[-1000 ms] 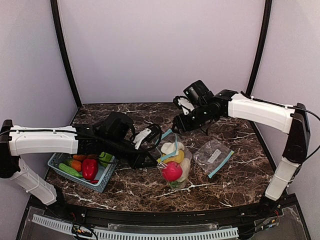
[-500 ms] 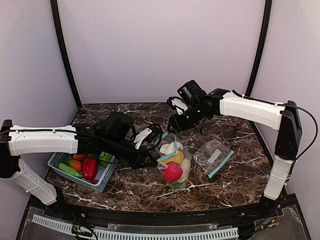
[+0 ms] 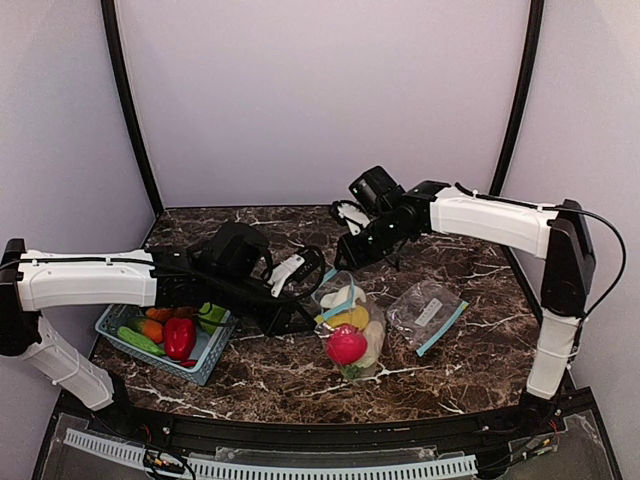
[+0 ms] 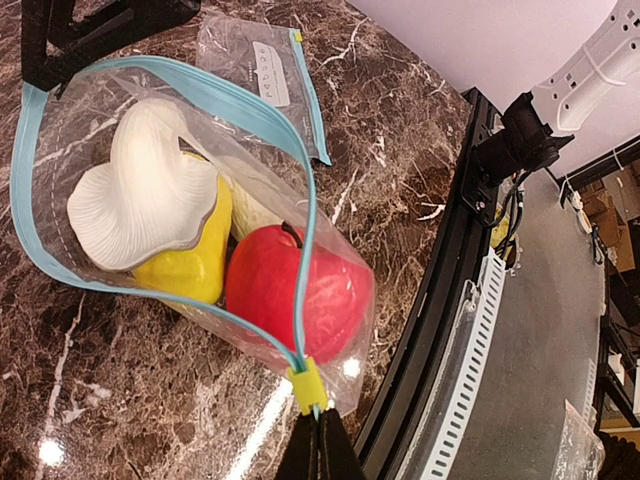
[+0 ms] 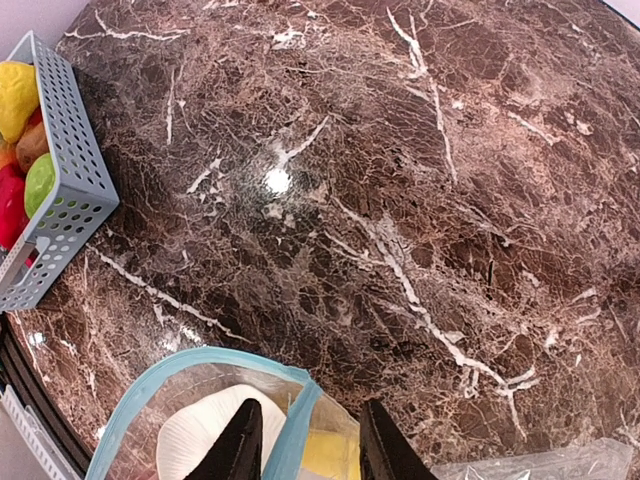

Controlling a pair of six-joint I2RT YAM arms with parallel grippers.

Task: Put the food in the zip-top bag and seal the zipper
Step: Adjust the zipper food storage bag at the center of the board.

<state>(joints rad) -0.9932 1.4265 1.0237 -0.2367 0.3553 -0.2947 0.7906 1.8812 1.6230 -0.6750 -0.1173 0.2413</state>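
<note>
Glossy toy food (image 4: 200, 262) — red apple (image 4: 290, 292), cream mushroom (image 4: 140, 195) — sits inside the clear blue-zippered bag (image 4: 338, 368). Left hand (image 4: 315, 452) clenched on the bag's corner beside the apple; right hand (image 5: 305, 422), parted, straddles its rim.

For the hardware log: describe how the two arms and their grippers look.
Both the left arm and the right arm have smooth white shell links joined by black joints. A thin black cable loops along the right arm's outer links. The left gripper has slim, tapering black fingers; the right gripper has flat black blade-like fingers. No markings are legible.
</note>
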